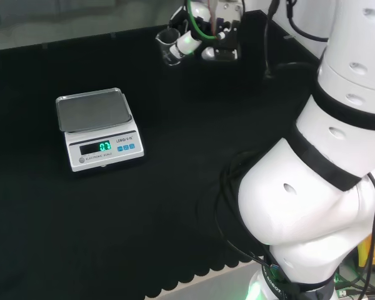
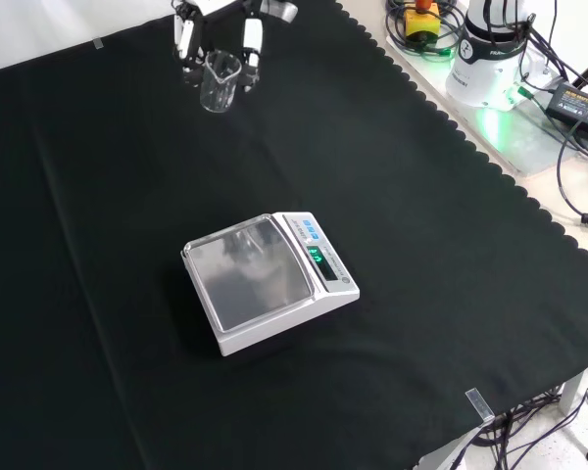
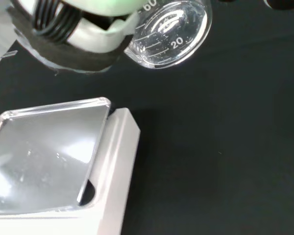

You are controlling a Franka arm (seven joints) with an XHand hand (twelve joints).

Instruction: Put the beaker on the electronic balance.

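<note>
One clear beaker [image 2: 220, 82] is in the grip of the robot hand [image 2: 216, 34] at the far end of the surface [image 2: 421, 245], which is covered with black cloth; in the front view the fingers [image 2: 250, 44] come down on either side of the glass and curl round it, and the beaker is upright, its base hanging well above the cloth; in the head view the same beaker [image 1: 170, 45] sits at the top of the picture with a white finger [image 1: 189, 42] against its side; seen from the wrist, the beaker [image 3: 169, 34] is close and large, its printed scale marks showing through the glass, with a blurred white and green part of the robot hand [image 3: 83, 29] beside it; no liquid can be made out inside.

Well apart from the beaker stands the balance [image 2: 269, 279], a white scale with a bare silver weighing pan [image 2: 247, 272] and a lit green display at its front; in the head view the balance [image 1: 99, 128] is to the left of and nearer than the robot hand; from the wrist, a corner of the pan [image 3: 44, 152] and the white body show, with nothing lying on the pan.
</note>
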